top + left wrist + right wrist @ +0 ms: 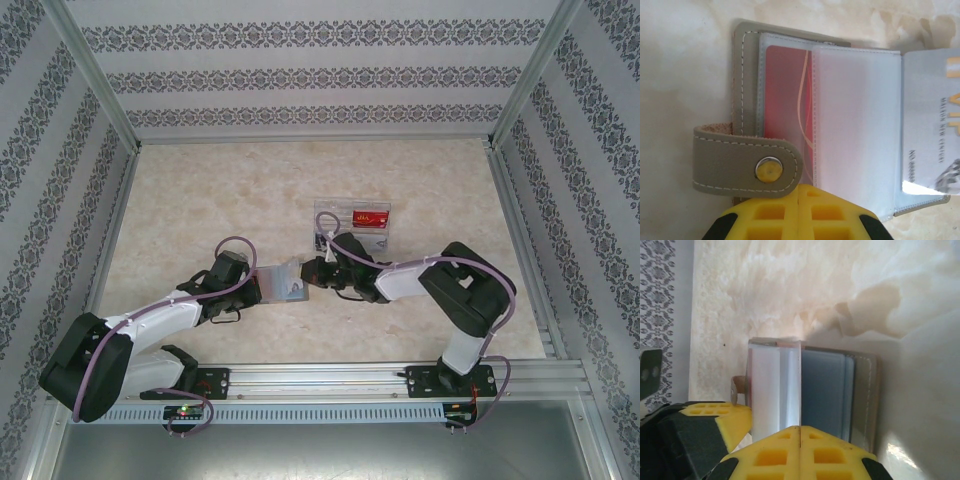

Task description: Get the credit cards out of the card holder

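The grey card holder lies open on the table between my two grippers, its snap tab folded out. Inside its clear sleeves are a red card and a white card printed VIP. My left gripper is shut on the holder's near edge beside the tab. My right gripper is shut on a thin clear sleeve that stands on edge out of the holder. The grippers face each other across the holder.
A clear acrylic tray stands just behind the right gripper, with another red card in it. Patterned walls and metal rails close in the marble-look table on three sides.
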`<state>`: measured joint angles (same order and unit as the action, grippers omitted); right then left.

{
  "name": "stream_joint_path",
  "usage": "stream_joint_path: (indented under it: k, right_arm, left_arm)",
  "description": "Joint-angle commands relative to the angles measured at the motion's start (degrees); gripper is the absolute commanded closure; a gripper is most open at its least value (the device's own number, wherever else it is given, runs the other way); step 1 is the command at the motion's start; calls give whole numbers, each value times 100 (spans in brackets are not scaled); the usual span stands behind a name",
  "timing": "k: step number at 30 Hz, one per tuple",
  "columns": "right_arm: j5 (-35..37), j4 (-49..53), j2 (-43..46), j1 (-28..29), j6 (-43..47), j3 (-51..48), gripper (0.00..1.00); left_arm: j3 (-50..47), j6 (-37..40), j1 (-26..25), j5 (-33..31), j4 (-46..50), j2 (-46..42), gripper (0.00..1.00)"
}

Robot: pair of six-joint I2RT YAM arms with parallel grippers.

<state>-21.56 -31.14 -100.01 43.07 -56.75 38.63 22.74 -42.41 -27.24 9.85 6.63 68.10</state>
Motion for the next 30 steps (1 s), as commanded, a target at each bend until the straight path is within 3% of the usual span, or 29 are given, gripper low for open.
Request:
stream_joint_path:
  k: [1,4,7,9,12,14,16,18,23,30]
  right_arm:
    - [-133,158,439,-192,331,-192,100]
    - [-108,620,966,-311,712,-209,100]
    - [151,1814,1650,-336,1520,57,100]
    - [462,2736,2097,-325,2229,342,100]
    - [1229,3962,2676,-266,3359,775,100]
    - [1633,4517,2986,-236,4267,988,100]
    - [1870,4745,3259,-206,5098,1015,100]
    - [1935,4835,3471,-219,5722,933,100]
    - [1859,5241,3569,-155,7251,870,100]
    - [2998,5489,3264,-162,9095,818,100]
  left_arm:
    - [30,49,68,-79,372,-38,100]
    - [84,66,69,-61,485,-153,100]
    - [149,106,64,41,568,-416,100]
    - [143,139,63,150,555,-641,93]
    - [121,204,64,331,473,-1026,69]
    - [62,279,67,443,362,-1287,35]
    - [6,331,70,502,286,-1504,13]
    - [-81,358,65,559,193,-1715,3]
    - [-200,372,62,762,201,-2245,0]
    - [-337,254,63,708,476,-3051,0]
